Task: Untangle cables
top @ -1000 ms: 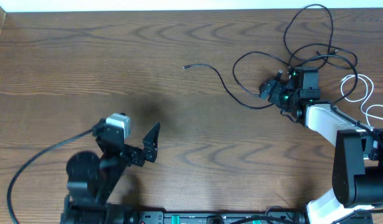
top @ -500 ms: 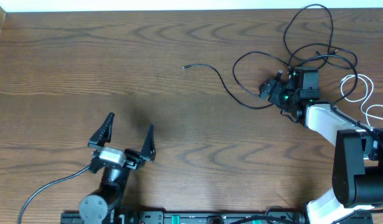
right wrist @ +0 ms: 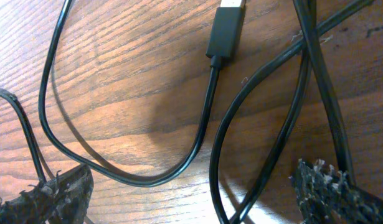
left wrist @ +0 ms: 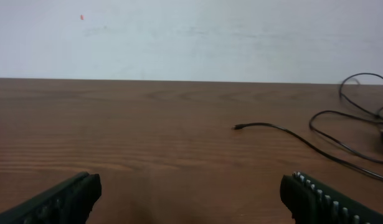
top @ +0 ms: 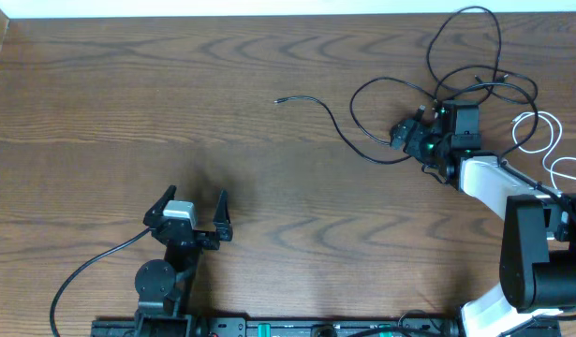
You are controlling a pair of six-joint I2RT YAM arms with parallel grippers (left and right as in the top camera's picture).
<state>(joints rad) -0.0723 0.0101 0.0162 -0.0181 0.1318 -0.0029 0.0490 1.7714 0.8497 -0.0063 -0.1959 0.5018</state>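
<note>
While the cables are lying in a messy heap at the upper right of the overhead view, the left gripper (top: 196, 195) is waiting at the lower left, well apart from them. Its two fingers are spreading wide and holding nothing. The left arm (top: 156, 281) is folding up small near the bottom edge and aiming its gripper up the frame, across the bare brown table (top: 269, 56). I think it is standing back so the other arm has room to work.

Moving right, a loose cable end (top: 306, 98) is poking out alone toward the top middle. The left wrist view is showing it too, lying flat at the middle right, far past the open fingers.

Next, the black cables (top: 498, 86) are looping over each other at the upper right. The right gripper (top: 411, 140) is hanging low over the left side of that heap. Its fingers are spreading wide and pinching nothing. In the right wrist view, cords are crossing between the fingers and a black plug (right wrist: 227, 28) is lying at the top middle. I think it is sitting there to pick one cord. The right arm (top: 484, 178) is reaching up from the lower right corner and leaning left.

At the far right edge, the white cable (top: 536, 115) is curling just beside the black heap.
</note>
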